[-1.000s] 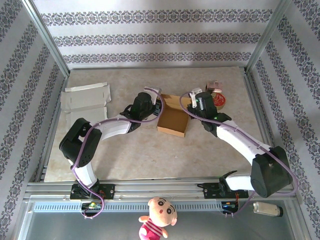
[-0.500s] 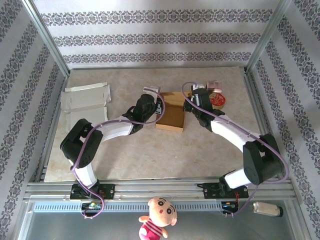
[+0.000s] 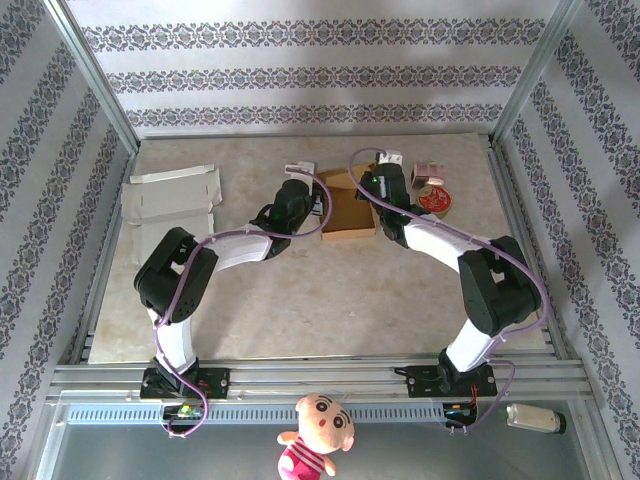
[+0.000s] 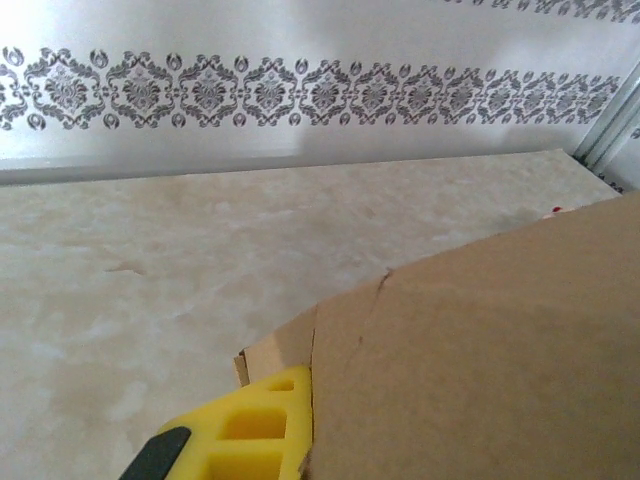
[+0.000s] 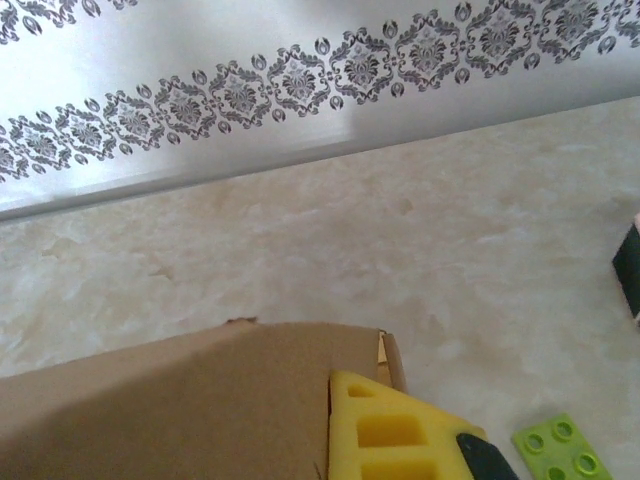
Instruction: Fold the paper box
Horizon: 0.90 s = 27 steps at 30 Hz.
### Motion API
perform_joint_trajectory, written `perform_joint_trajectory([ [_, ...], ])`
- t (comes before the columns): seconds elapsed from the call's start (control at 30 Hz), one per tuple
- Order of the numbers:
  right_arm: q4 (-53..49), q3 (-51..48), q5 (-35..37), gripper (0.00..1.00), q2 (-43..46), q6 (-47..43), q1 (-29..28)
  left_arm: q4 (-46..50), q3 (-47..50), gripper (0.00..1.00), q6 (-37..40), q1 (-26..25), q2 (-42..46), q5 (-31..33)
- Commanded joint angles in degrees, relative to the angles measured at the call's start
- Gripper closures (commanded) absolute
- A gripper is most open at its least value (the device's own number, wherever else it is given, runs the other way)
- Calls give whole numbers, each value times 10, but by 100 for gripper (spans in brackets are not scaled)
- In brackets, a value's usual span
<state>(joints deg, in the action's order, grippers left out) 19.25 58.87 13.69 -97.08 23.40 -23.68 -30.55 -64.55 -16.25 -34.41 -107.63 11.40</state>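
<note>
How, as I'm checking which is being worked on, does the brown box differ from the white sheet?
The brown box is tan, the white sheet pale grey. The left arm and right arm meet at the brown box; the white sheet lies flat alone near the left edge. Only the sheet rests on the table.

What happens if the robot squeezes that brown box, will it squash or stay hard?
It would probably squash: the brown box looks like thin cardboard, and its edge seems nicked in the left wrist view. It's likely light, being just folded sheet. With flat sides it shouldn't roll, though it might slide on the smooth table.
</note>
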Motion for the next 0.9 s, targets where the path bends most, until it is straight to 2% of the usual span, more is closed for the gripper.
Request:
perform_joint_trajectory([
  [0.0,57,-3,-15,100,-14,-18,-9,-41,-15,99,-30,0,-20,-40],
  [0.2,60,-31,-35,100,-4,-57,2,-31,-25,97,-60,2,-34,-61],
  [0.3,57,-43,-47,100,3,-78,1,6,-48,95,-77,4,-43,-73],
  [0.47,61,-65,-48,100,9,-86,4,36,-58,95,-113,6,-54,-66],
  [0.7,60,-68,-63,100,6,-86,5,57,-87,96,-156,21,-66,-143],
  [0.87,60,-64,-63,100,6,-86,4,97,-124,95,-164,28,-75,-166],
])
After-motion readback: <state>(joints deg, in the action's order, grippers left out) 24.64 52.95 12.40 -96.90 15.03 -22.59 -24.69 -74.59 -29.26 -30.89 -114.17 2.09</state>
